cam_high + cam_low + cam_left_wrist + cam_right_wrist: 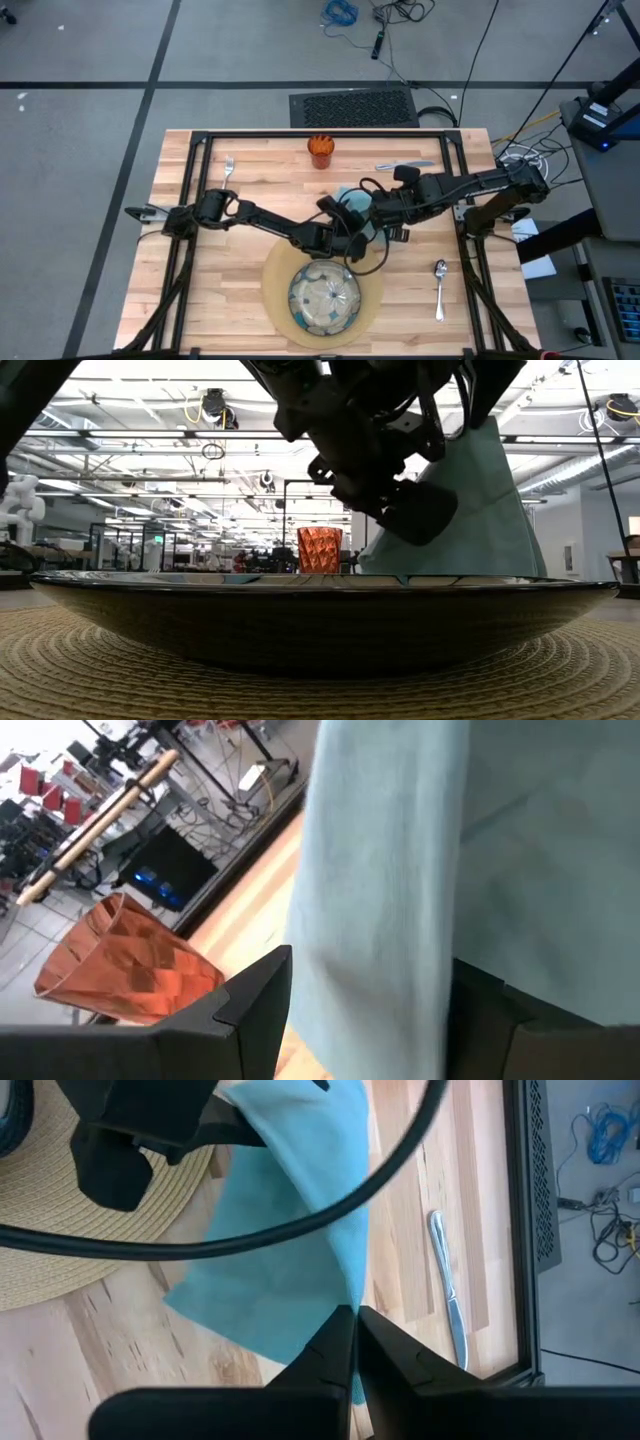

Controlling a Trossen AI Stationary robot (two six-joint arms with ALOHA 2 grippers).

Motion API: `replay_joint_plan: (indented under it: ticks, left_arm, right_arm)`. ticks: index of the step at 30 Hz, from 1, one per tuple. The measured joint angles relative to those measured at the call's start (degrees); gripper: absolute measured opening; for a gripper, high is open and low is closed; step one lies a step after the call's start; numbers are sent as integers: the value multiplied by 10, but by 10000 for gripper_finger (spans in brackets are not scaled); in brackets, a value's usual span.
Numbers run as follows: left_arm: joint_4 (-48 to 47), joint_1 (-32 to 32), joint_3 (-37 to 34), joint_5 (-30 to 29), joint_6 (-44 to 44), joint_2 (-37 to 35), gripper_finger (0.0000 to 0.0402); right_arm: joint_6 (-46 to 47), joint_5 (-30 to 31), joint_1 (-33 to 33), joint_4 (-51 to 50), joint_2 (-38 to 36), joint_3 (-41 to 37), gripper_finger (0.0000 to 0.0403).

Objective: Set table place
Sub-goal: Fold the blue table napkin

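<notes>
The teal napkin [290, 1270] hangs above the table's middle, with my right gripper [356, 1326] shut on it. My left gripper [370, 1020] is open. Its fingers stand on either side of the hanging cloth [400, 870], just beyond the dish's far rim [345, 238]. Whether they touch the cloth I cannot tell. The patterned dish [323, 298] sits on the round tan mat [275, 290] at the near edge. The orange cup [320, 150] stands at the far side, with the fork [228, 170] at the far left, the knife [405, 165] at the far right and the spoon [440, 287] at the near right. My right gripper pinches the napkin's upper edge [345, 1302] between its two fingertips, coming from above and slanting down. The cloth hangs slack below the fingers and spreads toward the mat. The dish rim hides its lower end in the low view [480, 510].
The table's black frame bars [190, 190] run along the left, right and far sides. My two arms meet over the table's middle, close together, with a cable [300, 1220] looping between them. Bare wood lies to the left of the mat [220, 280].
</notes>
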Motion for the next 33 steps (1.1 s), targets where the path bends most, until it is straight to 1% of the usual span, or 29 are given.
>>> replay_joint_plan:
  ticks: [6, 12, 17, 19, 21, 22, 24, 26, 27, 30, 33]
  left_arm:
    - [-46, 0, 0, 29, -39, 0, 190]
    - [-37, 7, 0, 41, -40, 0, 190]
    - [-37, 12, 0, 89, -39, 0, 189]
    - [-37, 12, 0, 98, -39, 0, 182]
    - [-37, 12, 0, 94, -39, 0, 160]
    - [-37, 12, 0, 87, -37, 0, 142]
    - [-29, 12, 0, 83, -17, 0, 95]
    - [-20, 12, 0, 82, 4, 0, 35]
    - [-17, 12, 0, 82, 8, 0, 18]
    - [-24, 11, 0, 81, 11, 0, 8]
    - [-36, 3, 0, 59, 26, -4, 2]
  right_arm:
    - [0, 0, 0, 0, 0, 0, 0]
    - [0, -1, 0, 2, 0, 0, 0]
    - [0, -1, 0, 3, 0, 0, 0]
    - [0, -2, 0, 5, 0, 0, 0]
    - [0, -2, 0, 5, 0, 0, 0]
    - [0, -2, 0, 5, 0, 0, 0]
    - [0, -2, 0, 5, 0, 0, 0]
    - [0, -2, 0, 5, 0, 0, 0]
    - [0, -2, 0, 5, 0, 0, 0]
    - [-1, 1, 0, 7, 0, 0, 0]
    - [-6, 20, 0, 10, 0, 0, 0]
